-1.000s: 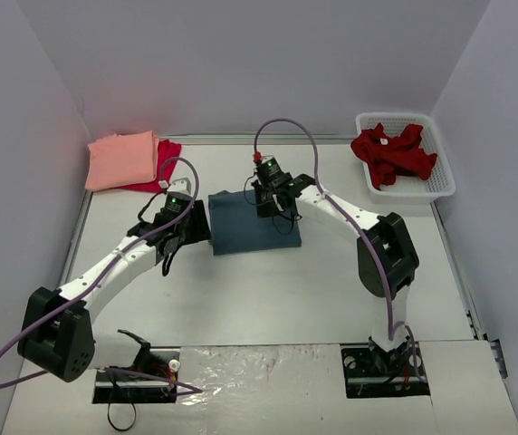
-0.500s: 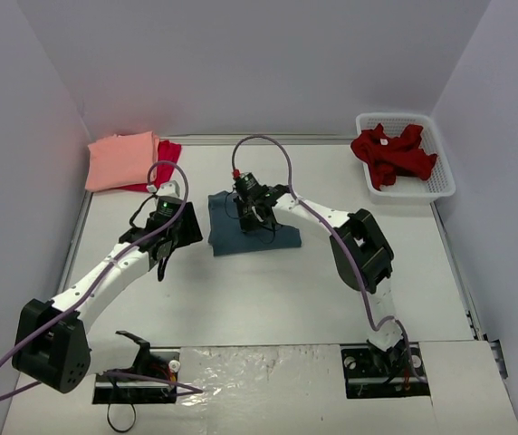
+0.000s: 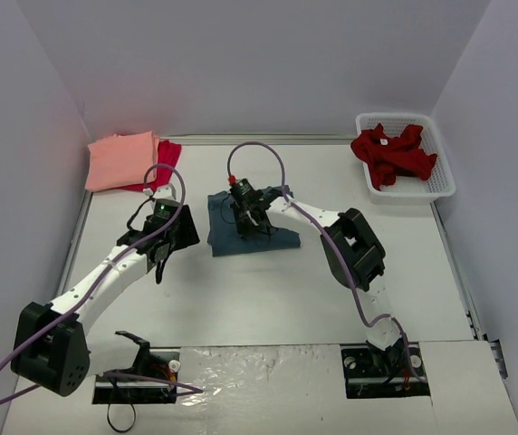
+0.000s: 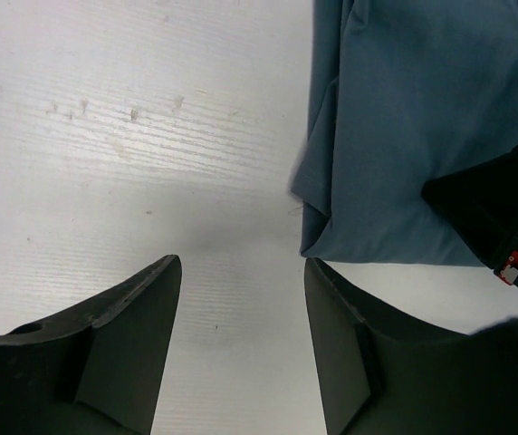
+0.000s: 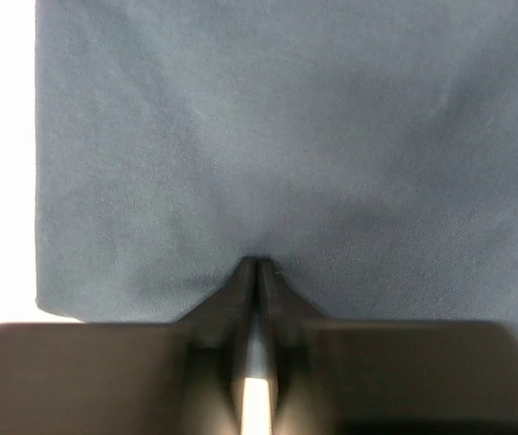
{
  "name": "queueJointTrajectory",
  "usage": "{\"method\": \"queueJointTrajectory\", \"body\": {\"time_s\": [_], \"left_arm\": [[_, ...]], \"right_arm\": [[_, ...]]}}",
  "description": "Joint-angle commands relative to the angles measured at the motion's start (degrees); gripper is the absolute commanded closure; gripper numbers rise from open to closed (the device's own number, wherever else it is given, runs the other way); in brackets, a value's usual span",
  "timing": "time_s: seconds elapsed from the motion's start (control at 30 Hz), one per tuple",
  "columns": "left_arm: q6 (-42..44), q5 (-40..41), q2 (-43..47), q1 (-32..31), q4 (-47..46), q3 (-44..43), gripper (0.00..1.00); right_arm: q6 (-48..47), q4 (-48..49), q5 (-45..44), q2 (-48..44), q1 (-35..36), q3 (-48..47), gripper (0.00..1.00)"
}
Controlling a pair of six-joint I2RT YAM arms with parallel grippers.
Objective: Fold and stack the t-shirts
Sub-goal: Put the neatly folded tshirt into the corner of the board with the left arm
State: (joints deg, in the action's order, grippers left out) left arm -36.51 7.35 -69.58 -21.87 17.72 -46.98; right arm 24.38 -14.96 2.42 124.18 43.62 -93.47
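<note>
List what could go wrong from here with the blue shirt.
1. The right end effector is shut with its tips on the slate-blue shirt, cloth puckering there; a drag may bunch the fold.
2. The left end effector hangs open over bare table beside the shirt's edge; closing there would likely miss it.

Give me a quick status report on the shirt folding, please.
Left pincer open over table. Right pincer shut, resting on slate-blue shirt. Nothing in the way.
</note>
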Motion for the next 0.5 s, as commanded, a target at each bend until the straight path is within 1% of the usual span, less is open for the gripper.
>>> {"method": "queueJointTrajectory", "body": {"time_s": [0.0,0.03,0.07,0.1,0.13,0.23,0.27,0.47], "left_arm": [[-1.01,1.17,2.96,0.69,0.48,0.31,0.45],[-1.28,1.43,3.66,0.77,0.74,0.22,0.44],[-1.63,1.87,4.10,1.04,1.26,0.14,0.43],[-1.98,2.31,4.45,1.21,1.62,0.05,0.43],[-2.59,3.01,5.24,1.39,2.32,0.05,0.43],[-3.91,3.63,6.30,2.27,3.03,0.05,0.42],[-4.35,3.81,6.82,2.53,3.55,0.05,0.42],[-5.94,3.37,7.71,4.55,4.96,0.31,0.41]], "right_arm": [[-0.29,-1.39,-0.92,-3.15,1.03,-2.33,0.89],[-0.65,-1.39,-0.83,-4.20,1.21,-2.50,0.82],[-0.82,-1.73,-0.92,-4.64,1.82,-2.59,0.77],[-1.09,-2.00,-1.18,-5.08,2.26,-2.68,0.69],[-1.44,-2.18,-1.97,-6.05,2.61,-2.59,0.67],[-2.58,-2.53,-2.41,-7.19,4.54,-2.07,0.64],[-2.93,-3.05,-4.50,-7.46,5.24,-1.98,0.64],[-4.87,-4.37,-8.04,-7.11,10.08,-1.36,0.63]]}}
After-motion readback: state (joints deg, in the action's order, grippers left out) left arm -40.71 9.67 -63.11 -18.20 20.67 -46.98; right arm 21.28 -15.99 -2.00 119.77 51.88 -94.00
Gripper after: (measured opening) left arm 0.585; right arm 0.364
